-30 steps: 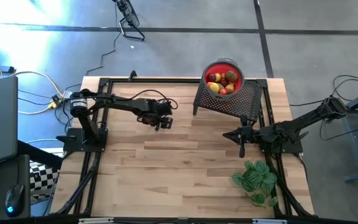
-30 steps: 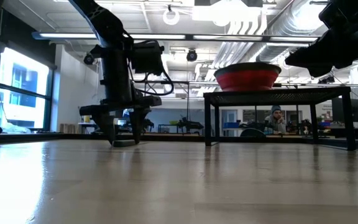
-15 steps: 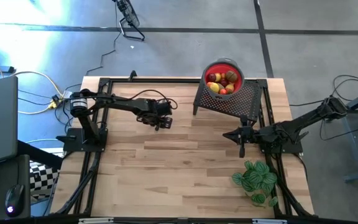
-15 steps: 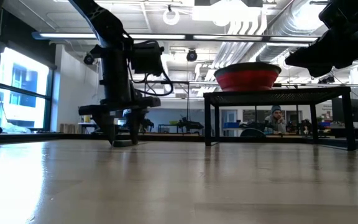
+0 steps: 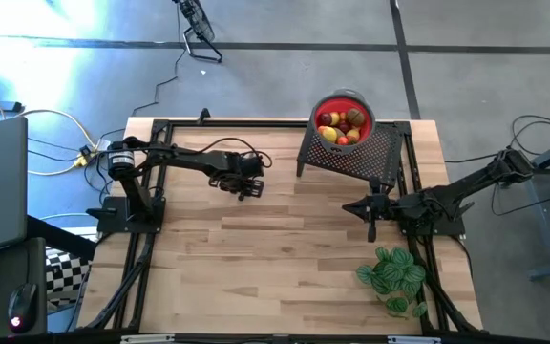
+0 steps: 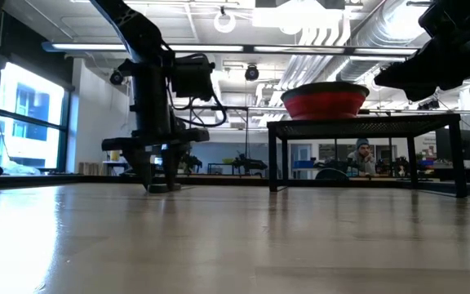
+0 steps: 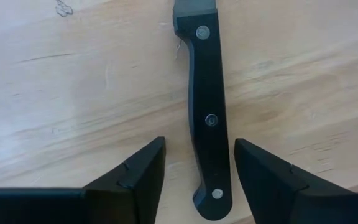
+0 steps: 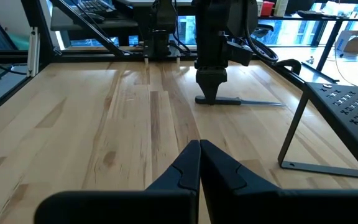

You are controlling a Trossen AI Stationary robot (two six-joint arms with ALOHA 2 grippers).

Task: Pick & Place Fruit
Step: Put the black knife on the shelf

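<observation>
Your left tool (image 7: 194, 171) straddles knife handle (image 7: 209, 118), fingers apart, not yet gripping; handle axis runs along fingers. Right tool (image 8: 199, 163) clenched, empty. Fruit (image 5: 340, 126) in red bowl (image 5: 364, 103), nearer right arm.

Left tool (image 6: 166, 175) down at wooden table (image 6: 219, 237), red bowl (image 6: 325, 100) on dark stand (image 6: 365, 126)

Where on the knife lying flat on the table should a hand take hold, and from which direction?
Grip the knife by its black riveted handle, from straight above, fingers either side. It lies flat and the handle is narrow, as the left hand now straddles it.
</observation>
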